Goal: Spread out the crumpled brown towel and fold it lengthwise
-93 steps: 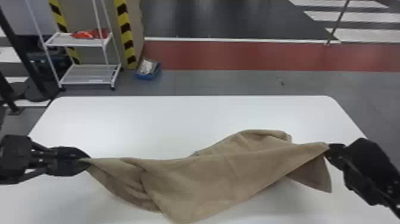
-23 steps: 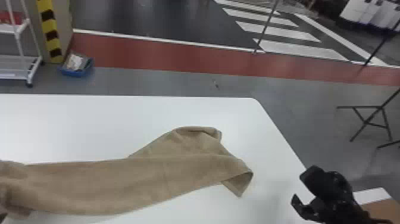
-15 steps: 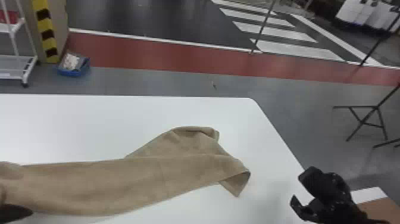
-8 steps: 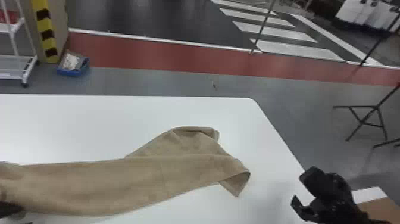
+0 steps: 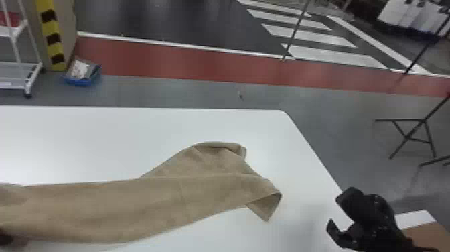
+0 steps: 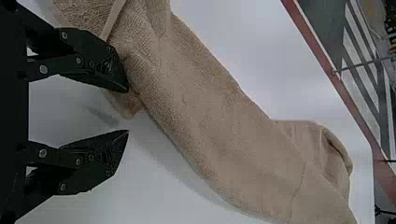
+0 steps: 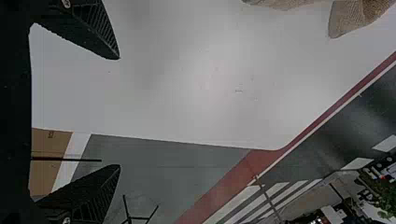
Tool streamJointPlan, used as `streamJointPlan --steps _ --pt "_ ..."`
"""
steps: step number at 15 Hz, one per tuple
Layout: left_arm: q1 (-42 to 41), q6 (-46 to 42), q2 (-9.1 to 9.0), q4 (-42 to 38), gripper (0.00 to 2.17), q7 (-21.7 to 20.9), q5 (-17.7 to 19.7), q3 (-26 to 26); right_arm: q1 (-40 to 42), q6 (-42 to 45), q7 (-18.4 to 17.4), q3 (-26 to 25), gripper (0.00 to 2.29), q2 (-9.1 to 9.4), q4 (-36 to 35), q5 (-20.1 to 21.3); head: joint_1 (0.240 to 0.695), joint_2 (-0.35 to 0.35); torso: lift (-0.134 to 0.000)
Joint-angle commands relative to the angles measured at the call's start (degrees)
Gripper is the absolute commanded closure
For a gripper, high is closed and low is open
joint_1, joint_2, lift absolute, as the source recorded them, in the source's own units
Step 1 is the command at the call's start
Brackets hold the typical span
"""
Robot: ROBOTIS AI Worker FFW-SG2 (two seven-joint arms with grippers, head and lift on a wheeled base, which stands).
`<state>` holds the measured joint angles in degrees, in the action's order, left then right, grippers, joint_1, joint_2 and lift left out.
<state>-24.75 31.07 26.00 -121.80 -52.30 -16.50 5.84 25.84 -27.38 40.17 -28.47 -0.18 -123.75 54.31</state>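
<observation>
Beside the left end effector (image 5: 4,238), its fingers spread, the brown towel (image 5: 134,207) lies as a long band on the white surface (image 5: 100,140). It stretches toward the right end effector (image 5: 335,210), also spread, and ends apart from it, one corner turned under. Far beyond both end effectors, on the floor past the surface, a blue bin (image 5: 83,81) holds something whitish (image 5: 79,69); left of it, a white rack (image 5: 18,68) carries a red item (image 5: 10,19).
</observation>
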Motion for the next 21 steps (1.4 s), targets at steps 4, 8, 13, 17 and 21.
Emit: streamJointPlan --steps 4,8,13,17,21 --pt "0.5 0.9 0.02 0.9 0.70 2.0 -4.0 -2.6 0.0 0.0 0.0 0.1 0.05 0.23 -0.8 0.0 0.695 -0.350 -0.128" --pt "0.5 0.9 -0.07 1.3 1.05 4.2 -5.4 -3.3 0.0 0.0 0.0 0.2 0.05 0.23 -1.0 0.0 0.695 -0.350 -0.128" --pt "1.5 0.2 0.37 -3.2 1.05 -12.7 0.7 5.2 -0.6 0.0 1.4 3.7 0.05 0.23 -1.4 2.9 0.695 -0.350 -0.128" --pt "5.2 0.0 0.54 -3.5 1.05 -26.7 6.5 12.8 -2.2 -2.8 4.7 12.7 0.07 0.23 -1.5 9.7 0.695 -0.315 -0.128" --pt "5.8 0.0 0.72 -3.4 1.05 -29.4 8.7 15.3 -4.0 -9.5 6.9 22.3 0.13 0.23 -0.2 15.8 0.695 -0.188 -0.128"
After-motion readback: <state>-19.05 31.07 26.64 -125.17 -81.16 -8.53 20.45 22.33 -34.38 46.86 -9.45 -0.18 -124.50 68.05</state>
